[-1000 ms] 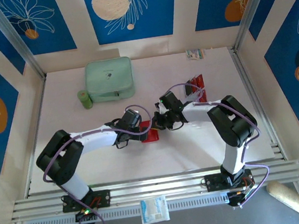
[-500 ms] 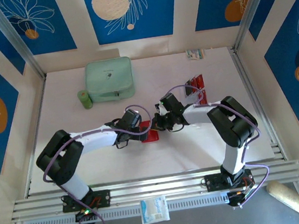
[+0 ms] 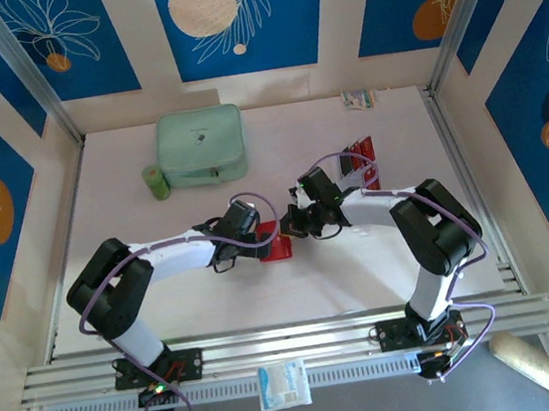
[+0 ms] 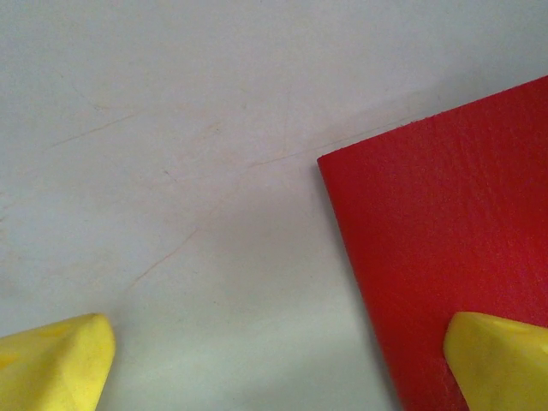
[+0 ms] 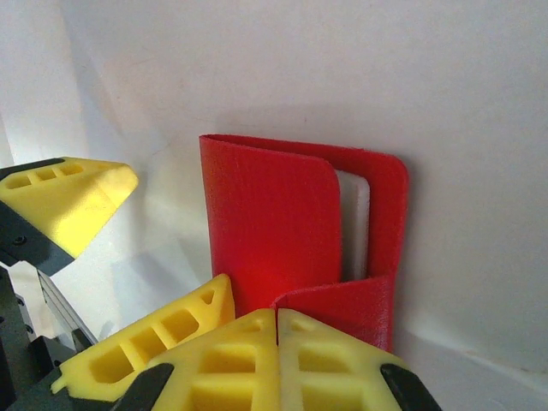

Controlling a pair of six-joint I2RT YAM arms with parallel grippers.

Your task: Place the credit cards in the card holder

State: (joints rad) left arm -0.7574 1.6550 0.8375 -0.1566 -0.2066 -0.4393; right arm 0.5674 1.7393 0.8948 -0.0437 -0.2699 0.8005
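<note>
Left jaws wide over scratched table (image 4: 171, 128).

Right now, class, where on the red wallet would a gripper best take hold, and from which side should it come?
Probably the lifted cover of the wallet, at its free edge beside the pale gap. The rest lies flat on the table, leaving little to pinch. Come in low from the gap side, opposite the fold, slipping one finger under the cover.

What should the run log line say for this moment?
left tool open, one finger over card holder | right tool shut at its edge
</note>
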